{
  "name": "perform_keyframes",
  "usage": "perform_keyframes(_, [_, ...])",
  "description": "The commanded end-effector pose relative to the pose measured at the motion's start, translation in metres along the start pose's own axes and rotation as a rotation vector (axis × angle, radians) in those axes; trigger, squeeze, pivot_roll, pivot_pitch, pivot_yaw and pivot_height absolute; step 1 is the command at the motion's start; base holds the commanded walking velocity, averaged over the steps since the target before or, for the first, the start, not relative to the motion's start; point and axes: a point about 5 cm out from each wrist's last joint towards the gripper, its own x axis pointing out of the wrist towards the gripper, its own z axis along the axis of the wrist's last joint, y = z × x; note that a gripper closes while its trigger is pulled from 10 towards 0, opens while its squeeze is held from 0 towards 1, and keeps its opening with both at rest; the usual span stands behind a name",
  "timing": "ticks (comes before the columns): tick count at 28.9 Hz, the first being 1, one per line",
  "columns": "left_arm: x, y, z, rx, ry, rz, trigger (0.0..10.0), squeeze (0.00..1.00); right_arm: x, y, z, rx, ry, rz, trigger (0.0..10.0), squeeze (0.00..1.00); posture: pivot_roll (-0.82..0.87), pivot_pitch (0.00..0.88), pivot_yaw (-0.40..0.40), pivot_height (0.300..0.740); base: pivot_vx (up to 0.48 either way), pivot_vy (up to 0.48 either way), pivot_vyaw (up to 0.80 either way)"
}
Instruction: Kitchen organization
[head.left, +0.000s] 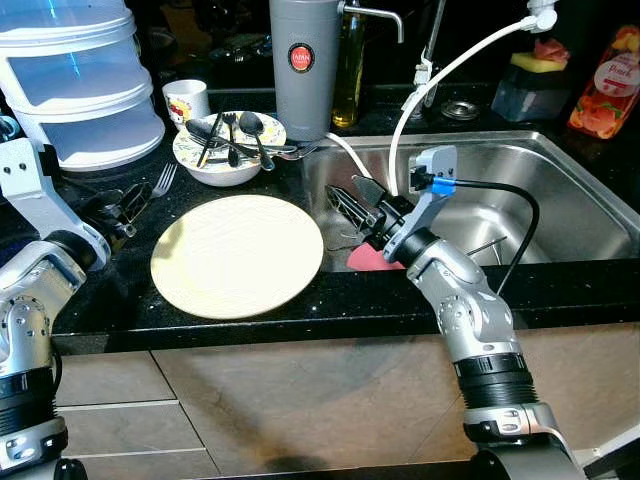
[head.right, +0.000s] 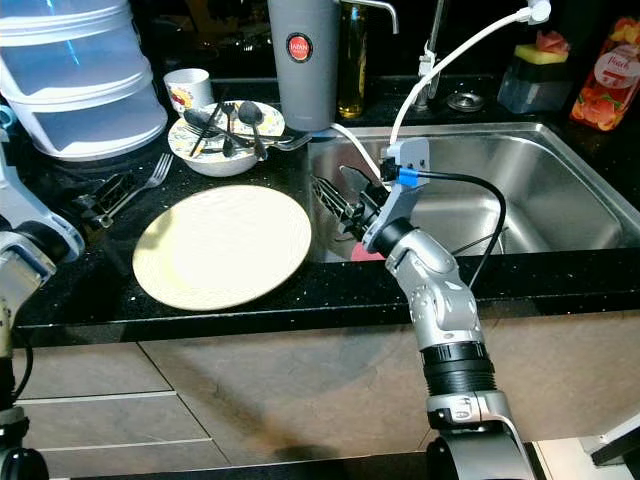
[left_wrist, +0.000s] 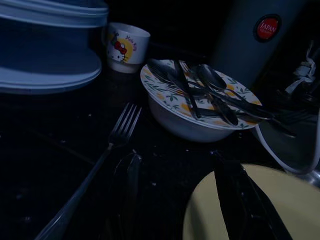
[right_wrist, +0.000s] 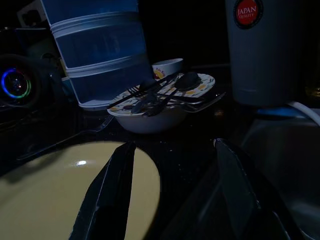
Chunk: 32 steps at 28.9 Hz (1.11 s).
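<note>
A pale yellow plate (head.left: 237, 255) lies on the black counter (head.left: 300, 300) — right gripper (head.left: 347, 205) beside it, jaws apart.

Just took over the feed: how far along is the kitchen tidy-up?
Early. Nothing looks put away: yellow plate, fork and bowl of cutlery sit on the counter. Right gripper hovers open at the sink edge; left gripper open by the fork, both empty.

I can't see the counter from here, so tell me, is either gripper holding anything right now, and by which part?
Nothing is held. The right gripper is open at the sink's left edge, beside the yellow plate. The left gripper is open near the fork.
</note>
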Motion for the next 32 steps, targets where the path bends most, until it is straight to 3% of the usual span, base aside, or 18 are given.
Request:
perform_keyframes(1, [-0.002, -0.004, -0.008, 0.01, 0.042, -0.037, 10.0, 0.0, 0.001, 0.003, 0.0, -0.004, -0.005, 0.013, 10.0, 0.0, 0.04, 0.127, 0.038, 0.74, 0.0, 0.0, 0.0])
perform_keyframes(8, [-0.006, -0.013, -0.025, 0.066, 0.153, -0.146, 10.0, 0.0, 0.001, 0.003, 0.0, -0.003, -0.005, 0.014, 10.0, 0.0, 0.04, 0.132, 0.037, 0.74, 0.0, 0.0, 0.0])
perform_keyframes(9, [-0.006, -0.014, -0.028, 0.065, 0.163, -0.154, 4.6, 0.0, 0.001, 0.003, 0.0, -0.002, -0.005, 0.013, 10.0, 0.0, 0.04, 0.132, 0.037, 0.74, 0.0, 0.0, 0.0])
perform_keyframes(10, [-0.006, -0.014, -0.03, 0.061, 0.169, -0.156, 4.6, 0.0, 0.001, 0.003, 0.0, -0.002, -0.005, 0.013, 10.0, 0.0, 0.04, 0.132, 0.037, 0.74, 0.0, 0.0, 0.0])
perform_keyframes(11, [-0.005, -0.014, -0.031, 0.06, 0.173, -0.153, 0.0, 0.0, 0.001, 0.003, 0.0, -0.002, -0.005, 0.013, 10.0, 0.0, 0.04, 0.133, 0.04, 0.74, 0.0, 0.0, 0.0])
perform_keyframes(13, [-0.005, -0.013, -0.031, 0.061, 0.175, -0.147, 0.0, 0.0, 0.001, 0.003, 0.0, -0.002, -0.006, 0.012, 10.0, 0.0, 0.04, 0.133, 0.04, 0.74, 0.0, 0.0, 0.0])
perform_keyframes(16, [-0.002, -0.006, -0.035, 0.133, 0.199, -0.094, 0.0, 0.0, 0.0, 0.003, 0.0, -0.004, -0.005, 0.009, 10.0, 0.0, 0.04, 0.133, 0.04, 0.74, 0.0, 0.0, 0.0])
perform_keyframes(17, [-0.002, -0.003, -0.037, 0.157, 0.214, -0.072, 2.2, 0.0, -0.001, 0.002, 0.0, -0.004, -0.005, 0.009, 10.0, 0.0, 0.04, 0.133, 0.04, 0.74, 0.0, 0.0, 0.0])
perform_keyframes(21, [-0.003, 0.001, -0.044, 0.2, 0.254, -0.056, 2.6, 0.0, -0.001, 0.002, 0.0, -0.004, -0.004, 0.008, 10.0, 0.0, 0.04, 0.138, 0.04, 0.74, 0.0, 0.0, 0.0])
perform_keyframes(25, [-0.006, 0.001, -0.062, 0.237, 0.322, -0.071, 2.2, 0.0, -0.001, 0.003, -0.002, -0.002, 0.002, 0.009, 10.0, 0.0, 0.03, 0.139, 0.039, 0.74, 0.0, 0.0, 0.0])
perform_keyframes(32, [-0.009, 0.0, -0.074, 0.286, 0.378, -0.079, 2.1, 0.0, -0.003, 0.002, -0.003, -0.005, 0.015, 0.0, 10.0, 0.0, 0.03, 0.142, 0.04, 0.74, 0.0, 0.0, 0.0])
